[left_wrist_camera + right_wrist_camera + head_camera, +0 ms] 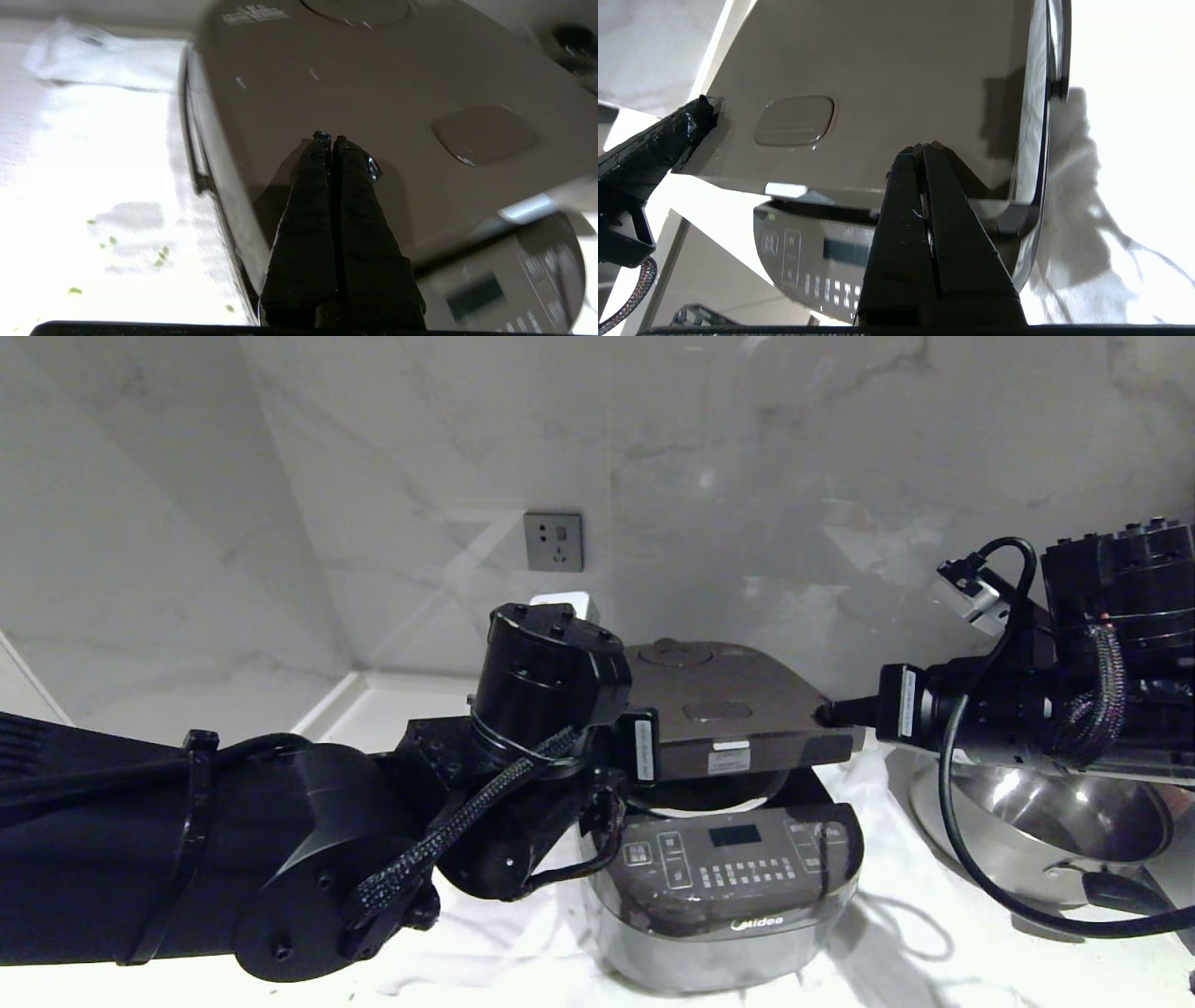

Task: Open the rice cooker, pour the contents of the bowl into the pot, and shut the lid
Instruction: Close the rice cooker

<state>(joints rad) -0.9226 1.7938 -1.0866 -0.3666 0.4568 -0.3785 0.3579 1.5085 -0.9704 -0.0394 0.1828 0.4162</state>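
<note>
The dark rice cooker (728, 896) stands on a white cloth in the middle. Its lid (728, 695) hangs almost level, with a dark gap above the front panel. My left gripper (329, 137) is shut and empty, its tips on the lid's (373, 93) top near the left edge, beside the oval release button (483, 135). My right gripper (826, 714) is shut and empty too, its tips (923, 147) against the lid's (878, 70) right side. The left gripper (705, 105) shows across the lid in the right wrist view. The pot is hidden under the lid. The bowl is out of view.
A shiny steel pan (1046, 821) with black handles sits right of the cooker, under my right arm. Small green bits (161, 256) lie on the white cloth (93, 163) left of the cooker. A wall socket (553, 541) is on the marble wall behind.
</note>
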